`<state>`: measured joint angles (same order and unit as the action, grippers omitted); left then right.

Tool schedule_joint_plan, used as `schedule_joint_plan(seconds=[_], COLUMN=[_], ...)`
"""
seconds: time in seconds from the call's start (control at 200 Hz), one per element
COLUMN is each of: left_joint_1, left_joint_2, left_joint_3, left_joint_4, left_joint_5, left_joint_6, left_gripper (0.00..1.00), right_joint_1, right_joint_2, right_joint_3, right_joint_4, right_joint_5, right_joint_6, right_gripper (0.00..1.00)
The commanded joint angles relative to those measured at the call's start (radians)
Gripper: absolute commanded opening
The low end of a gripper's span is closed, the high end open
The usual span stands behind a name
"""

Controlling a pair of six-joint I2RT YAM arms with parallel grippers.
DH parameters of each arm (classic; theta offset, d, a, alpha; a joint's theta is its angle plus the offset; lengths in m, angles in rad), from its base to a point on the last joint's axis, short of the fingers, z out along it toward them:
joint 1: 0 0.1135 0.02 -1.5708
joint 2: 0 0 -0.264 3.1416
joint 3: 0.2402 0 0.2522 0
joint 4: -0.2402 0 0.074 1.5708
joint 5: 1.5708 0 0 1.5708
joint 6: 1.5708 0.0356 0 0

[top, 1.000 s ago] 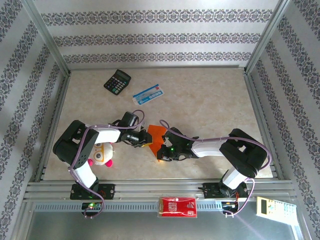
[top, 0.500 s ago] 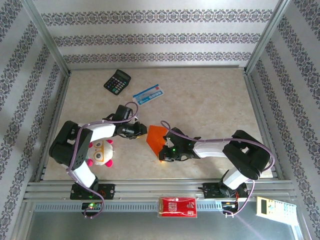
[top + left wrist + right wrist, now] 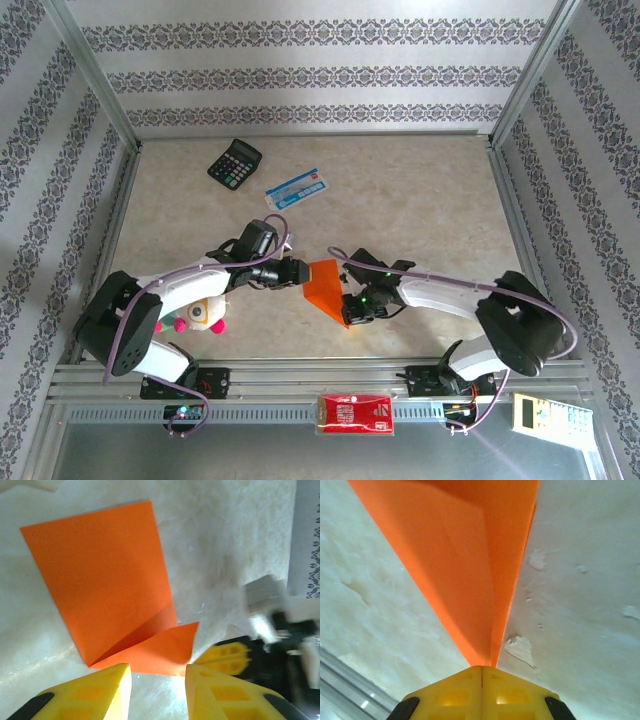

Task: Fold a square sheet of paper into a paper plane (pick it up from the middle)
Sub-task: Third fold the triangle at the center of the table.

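The square sheet of paper (image 3: 327,287) is bright orange and partly folded, with a crease down it, and lies at the middle near part of the table. In the left wrist view the paper (image 3: 107,575) has one corner flap folded over. My left gripper (image 3: 298,272) is at the paper's left edge. Its yellow fingers (image 3: 95,692) stand open just short of the flap, with nothing between them. My right gripper (image 3: 350,308) is shut on the paper's narrow near end (image 3: 485,605), which runs out of its closed tips (image 3: 481,669).
A black calculator (image 3: 234,162) and a blue-and-white packet (image 3: 297,187) lie at the back left. A plush toy (image 3: 205,312) sits under the left arm. A red packet (image 3: 355,413) and a white keypad device (image 3: 545,412) rest on the front rail.
My left gripper has opened a little wider and risen, staying by the paper's left edge. The right gripper has carried the paper slightly right and nearer.
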<state>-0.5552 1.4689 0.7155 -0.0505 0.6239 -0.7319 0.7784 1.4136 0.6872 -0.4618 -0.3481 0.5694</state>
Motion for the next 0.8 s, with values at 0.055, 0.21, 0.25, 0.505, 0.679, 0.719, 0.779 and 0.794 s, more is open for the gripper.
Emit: schedule_joint_plan(seconds=[0.055,0.21,0.25,0.505,0.679,0.719,0.779,0.794], left_joint_1=[0.024,0.003,-0.001,-0.007,-0.005,0.002,0.019,0.025], left_joint_2=[0.026,0.105,0.109,0.196,0.227,0.224,0.217,0.212], left_joint_3=[0.052,0.056,0.053,0.110,0.169,0.180,0.188,0.186], left_joint_4=[-0.060,0.028,0.029,0.066,0.020,-0.002,-0.040,-0.049], left_joint_5=[-0.022,0.073,0.065,0.085,0.051,0.028,0.013,0.008], left_joint_6=[0.055,-0.007,-0.006,0.001,0.035,0.046,0.055,0.057], left_gripper=[0.38,0.29,0.28,0.21,0.18,0.18,0.19,0.20], right_joint_1=[-0.007,0.011,0.012,0.009,0.003,-0.004,-0.012,-0.011], right_joint_2=[-0.079,-0.024,-0.011,0.063,0.070,0.061,0.036,0.027], right_joint_3=[-0.015,-0.040,-0.040,-0.044,-0.062,-0.066,-0.072,-0.073], right_joint_4=[0.180,0.344,0.344,0.343,0.347,0.344,0.322,0.317], right_joint_5=[-0.045,-0.024,-0.011,-0.038,-0.057,-0.059,-0.055,-0.055], right_joint_6=[0.065,0.175,0.179,0.160,0.153,0.154,0.154,0.152], right_gripper=[0.13,0.15,0.15,0.15,0.15,0.15,0.16,0.16])
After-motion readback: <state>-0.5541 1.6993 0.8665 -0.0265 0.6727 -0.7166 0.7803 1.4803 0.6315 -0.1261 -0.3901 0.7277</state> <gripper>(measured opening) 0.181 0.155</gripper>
